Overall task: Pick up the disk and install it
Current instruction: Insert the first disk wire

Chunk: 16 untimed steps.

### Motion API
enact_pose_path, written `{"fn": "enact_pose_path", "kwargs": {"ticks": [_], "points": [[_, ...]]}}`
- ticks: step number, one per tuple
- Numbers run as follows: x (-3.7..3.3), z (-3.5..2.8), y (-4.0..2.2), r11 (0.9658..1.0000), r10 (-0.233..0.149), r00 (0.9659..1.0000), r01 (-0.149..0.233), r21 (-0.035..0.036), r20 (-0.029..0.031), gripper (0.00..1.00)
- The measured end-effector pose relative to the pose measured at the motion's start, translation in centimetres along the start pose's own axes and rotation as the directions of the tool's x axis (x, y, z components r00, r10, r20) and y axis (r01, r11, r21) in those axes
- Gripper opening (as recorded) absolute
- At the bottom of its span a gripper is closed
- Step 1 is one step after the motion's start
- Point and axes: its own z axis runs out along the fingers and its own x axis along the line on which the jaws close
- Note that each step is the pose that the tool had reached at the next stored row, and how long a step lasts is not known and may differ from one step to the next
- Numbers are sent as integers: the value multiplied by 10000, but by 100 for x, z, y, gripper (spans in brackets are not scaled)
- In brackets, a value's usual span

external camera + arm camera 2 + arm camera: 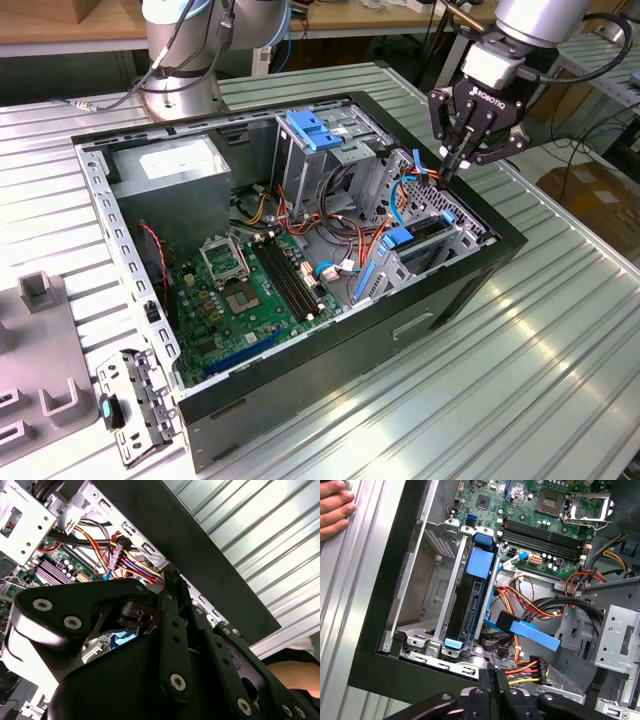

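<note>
Over the far corner of the open PC case (300,400), toward the exterior view's right, the hand (455,165) hangs just above the case rim, next to the drive cage (425,250). Fingers are nearly closed, most likely on something thin such as a cable; the two fingertips (491,677) stay a small gap apart. The disk (472,600) is already in the drive cage: dark body in its bright blue carrier frame, standing on edge between the metal cage rails, light blue tab at each end. In the exterior view its blue end (400,238) shows at the cage, below and apart from the hand. A flat blue cable (532,632) lies across the wiring bundle beside the disk, and red, yellow and orange power leads (525,670) run just below the fingertips. The motherboard (250,290) sits on the case floor, with a lighter blue latch piece (315,130) on the upper bay. The case rests on a ribbed metal surface (520,350). A person's hand (335,505) rests on that surface outside the case wall in the first wrist view.
</note>
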Motion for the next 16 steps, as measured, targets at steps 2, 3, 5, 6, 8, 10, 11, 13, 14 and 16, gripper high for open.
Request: {"fn": "enact_pose_path", "kwargs": {"ticks": [2,3,5,6,8,10,11,13,14,16], "points": [[0,0,0,10000,1,10000,-1,0,0,17],[0,0,0,10000,14,10000,-14,0,0,17],[0,1,0,9995,320,9995,-320,-6,13,17],[0,1,0,9980,627,9980,-627,-12,24,17],[-14,3,50,9975,703,9975,-703,-14,28,17],[-23,5,83,9974,725,9974,-725,-14,29,17],[-30,5,106,9973,741,9972,-741,-15,30,17],[-38,7,138,9969,782,9969,-782,-15,31,17],[-38,7,141,9969,788,9969,-788,-15,32,17],[-39,6,141,9965,834,9965,-834,-16,32,17]]}}
